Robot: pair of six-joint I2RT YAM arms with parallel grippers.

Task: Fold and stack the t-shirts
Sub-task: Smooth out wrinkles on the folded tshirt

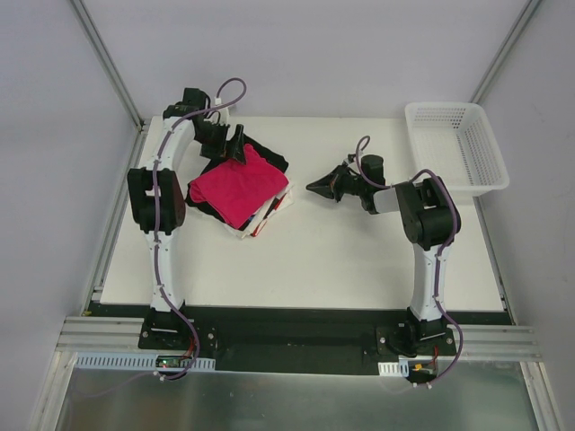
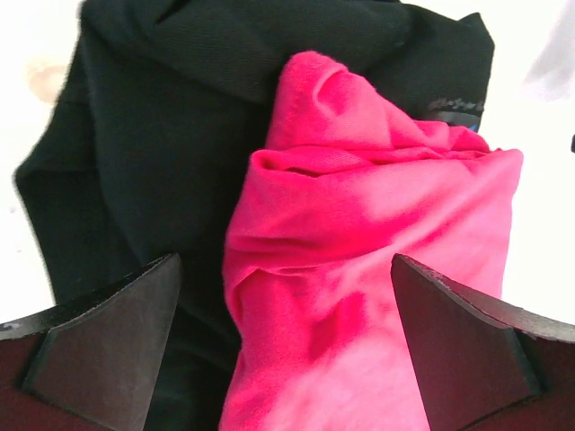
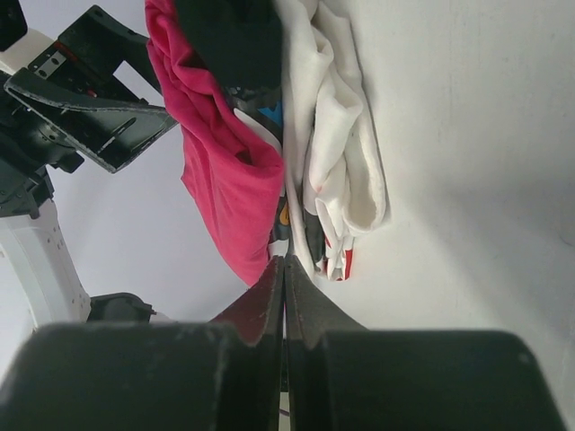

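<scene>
A stack of t-shirts lies at the left middle of the table. The crimson-pink t-shirt (image 1: 238,186) is folded on top, over a black t-shirt (image 1: 272,159) and tees with white and red edges (image 1: 269,212). My left gripper (image 1: 239,149) is open at the stack's far edge. In the left wrist view the pink shirt (image 2: 359,251) lies between its spread fingers (image 2: 108,341), with the black shirt (image 2: 162,135) beside it; the gripper (image 2: 286,350) holds nothing. My right gripper (image 1: 316,189) is shut and empty, pointing at the stack from the right, apart from it. Its view shows the pink shirt (image 3: 225,171) and white tees (image 3: 346,153) ahead of its tips (image 3: 284,265).
A white lattice basket (image 1: 454,148) stands at the back right corner of the white table (image 1: 359,260). The left arm's elbow (image 1: 157,202) hangs over the table's left side. Grey walls close in the back and sides.
</scene>
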